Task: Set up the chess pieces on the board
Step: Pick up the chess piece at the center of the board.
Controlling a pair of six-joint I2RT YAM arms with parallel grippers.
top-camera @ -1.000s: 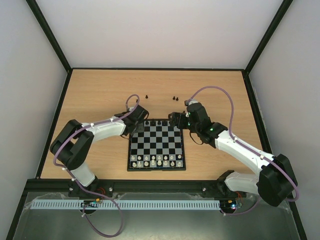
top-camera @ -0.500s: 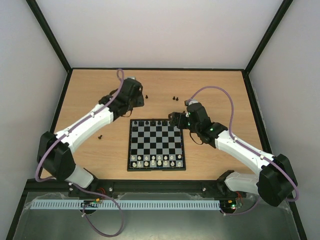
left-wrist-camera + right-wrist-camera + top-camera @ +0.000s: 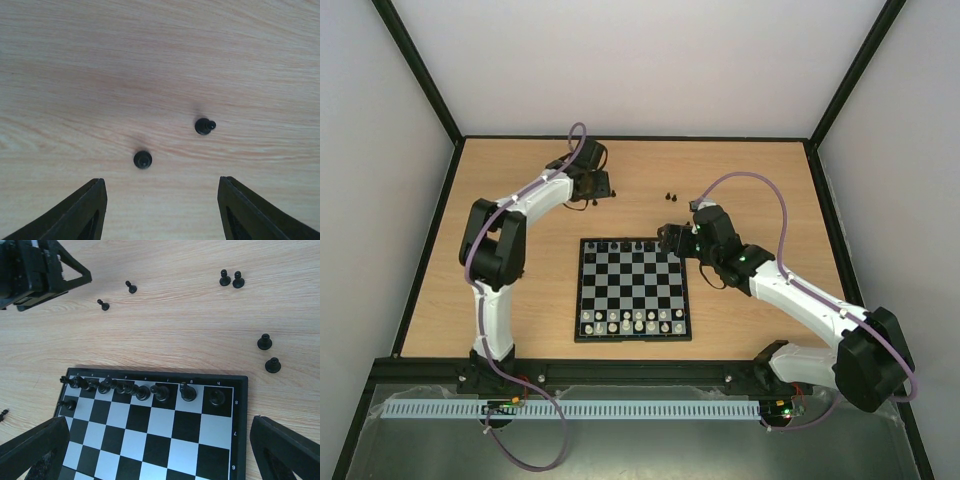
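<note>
The board (image 3: 633,290) lies mid-table, with a row of black chess pieces (image 3: 145,391) along its far rank and one black pawn (image 3: 67,404) on the rank in front. My left gripper (image 3: 161,182) hangs open over bare wood at the back of the table (image 3: 600,190), with two loose black pieces (image 3: 142,159) (image 3: 204,125) just ahead of its fingertips. My right gripper (image 3: 159,425) stands wide open and empty over the board's far right corner (image 3: 667,240). Loose black pieces lie beyond that corner (image 3: 231,279) (image 3: 268,353).
Pale chess pieces (image 3: 633,322) line the board's near rank. One black piece (image 3: 4,413) lies on the wood left of the board. The wooden table (image 3: 760,170) is walled at the back and both sides by a black frame.
My left arm has swung from the board's far left corner out to the back of the table, and its jaws have opened. The right arm has not moved.
</note>
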